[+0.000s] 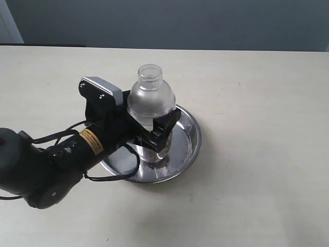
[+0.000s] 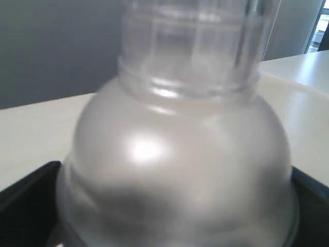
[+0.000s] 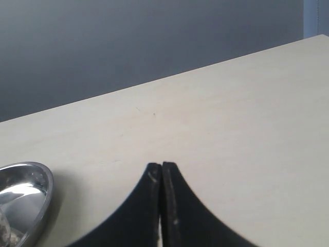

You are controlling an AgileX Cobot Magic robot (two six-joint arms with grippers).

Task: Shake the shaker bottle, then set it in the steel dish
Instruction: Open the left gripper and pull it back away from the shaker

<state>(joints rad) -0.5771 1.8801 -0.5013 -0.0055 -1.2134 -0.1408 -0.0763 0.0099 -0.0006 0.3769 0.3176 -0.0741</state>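
The shaker bottle (image 1: 150, 95) stands upright inside the steel dish (image 1: 193, 139), its clear domed lid and round cap on top. Its foot is low in the dish, and I cannot tell whether it touches the floor. My left gripper (image 1: 152, 126) is open around the bottle's body just under the dome, reaching in from the left. In the left wrist view the dome (image 2: 180, 170) fills the picture, with a black finger (image 2: 25, 206) at each side. My right gripper (image 3: 162, 165) is shut on nothing, above bare table, with the dish's rim (image 3: 43, 198) off to one side.
The light wooden table (image 1: 257, 92) spreads all round the dish, with a grey wall behind its far edge. The left arm's black body and cables (image 1: 56, 159) lie over the table's front left. The right arm is outside the exterior view.
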